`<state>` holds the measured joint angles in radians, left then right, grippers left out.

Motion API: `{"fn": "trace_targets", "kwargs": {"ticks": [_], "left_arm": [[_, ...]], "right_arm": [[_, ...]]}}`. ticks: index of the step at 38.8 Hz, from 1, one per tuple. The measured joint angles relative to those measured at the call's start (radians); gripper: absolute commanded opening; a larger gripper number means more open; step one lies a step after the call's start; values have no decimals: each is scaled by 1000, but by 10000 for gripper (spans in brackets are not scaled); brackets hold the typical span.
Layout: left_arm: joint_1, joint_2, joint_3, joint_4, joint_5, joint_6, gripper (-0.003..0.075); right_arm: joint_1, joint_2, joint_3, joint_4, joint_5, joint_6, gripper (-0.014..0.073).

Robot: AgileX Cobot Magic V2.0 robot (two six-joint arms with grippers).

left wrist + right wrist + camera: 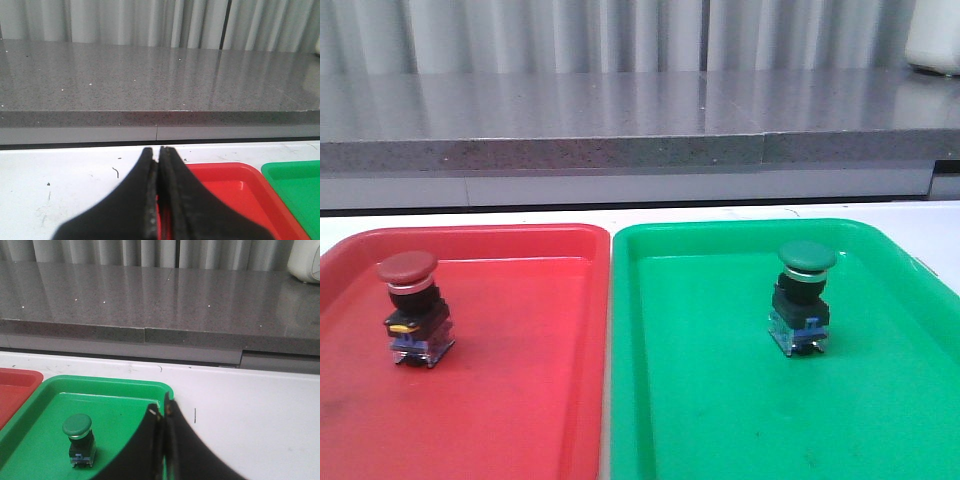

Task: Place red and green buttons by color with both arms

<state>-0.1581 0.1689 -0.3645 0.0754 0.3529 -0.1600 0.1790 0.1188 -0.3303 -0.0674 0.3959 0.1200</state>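
The red button stands upright in the red tray, toward its left. The green button stands upright in the green tray; it also shows in the right wrist view. Neither arm shows in the front view. My left gripper is shut and empty, above the near-left corner of the red tray. My right gripper is shut and empty, over the right side of the green tray, to the right of the green button.
A grey stone ledge runs across behind the white table. A white object stands on the ledge at far right. The two trays lie side by side, touching in the middle.
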Motion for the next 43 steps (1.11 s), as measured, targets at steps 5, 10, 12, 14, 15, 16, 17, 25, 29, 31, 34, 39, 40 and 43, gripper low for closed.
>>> {"fn": "trace_targets", "kwargs": {"ticks": [5,10,12,14,15,16,17,25,29,31,34,39,40,43], "left_arm": [[0,0,0,0,0,0,-20],[0,0,0,0,0,0,-20],[0,0,0,0,0,0,-20],[0,0,0,0,0,0,-20],[0,0,0,0,0,0,-20],[0,0,0,0,0,0,-20],[0,0,0,0,0,0,-20],[10,-24,42,-2,-36,0,-20],[46,-79,106,-25,-64,0,-20],[72,-116,145,-43,-78,0,-20],[118,-167,219,-75,-95,0,-20],[174,-174,317,-106,-144,0,-20],[181,-174,335,-109,-150,0,-20],[189,-174,370,-113,-163,0,-20]], "right_arm": [[0,0,0,0,0,0,-109],[0,0,0,0,0,0,-109],[0,0,0,0,0,0,-109],[0,0,0,0,0,0,-109],[0,0,0,0,0,0,-109],[0,0,0,0,0,0,-109],[0,0,0,0,0,0,-109],[0,0,0,0,0,0,-109],[0,0,0,0,1,0,-109],[0,0,0,0,1,0,-109],[0,0,0,0,1,0,-109],[0,0,0,0,1,0,-109],[0,0,0,0,1,0,-109],[0,0,0,0,1,0,-109]]}}
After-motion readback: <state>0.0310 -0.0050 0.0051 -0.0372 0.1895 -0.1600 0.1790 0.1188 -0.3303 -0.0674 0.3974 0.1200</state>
